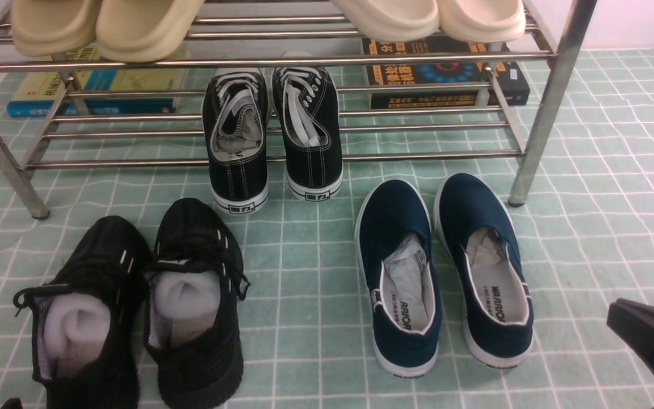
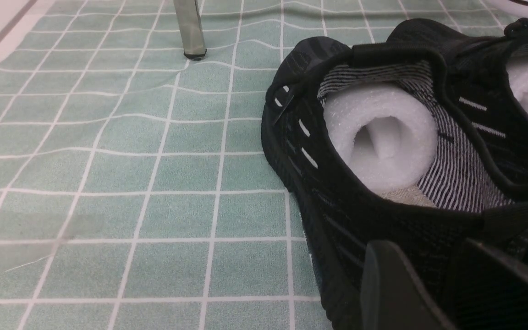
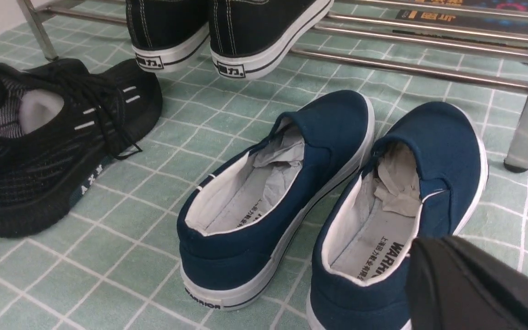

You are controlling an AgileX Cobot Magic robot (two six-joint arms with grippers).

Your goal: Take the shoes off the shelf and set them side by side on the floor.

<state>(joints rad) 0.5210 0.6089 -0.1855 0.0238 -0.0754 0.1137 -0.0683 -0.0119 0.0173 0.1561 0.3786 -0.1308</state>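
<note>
Matte black right hand (image 1: 653,346), smooth angular left hand (image 2: 429,293)

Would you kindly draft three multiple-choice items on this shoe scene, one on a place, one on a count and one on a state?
1. Where is the navy slip-on pair?
A. On the rack's top tier
B. On the green floor mat, beside the rack's leg
C. On the books

2. How many pairs of shoes rest on the mat?
A. One
B. Two
C. Four

3. What fills the black knit sneakers?
A. White foam rolls
B. Nothing
C. Socks

Answers:
1 B: both slip-ons lie side by side on the tiles in front of the steel rack.
2 B: only the navy and knit pairs are on the mat; the lace-up sneakers sit on the lower rods.
3 A: foam shows in both openings.
</note>
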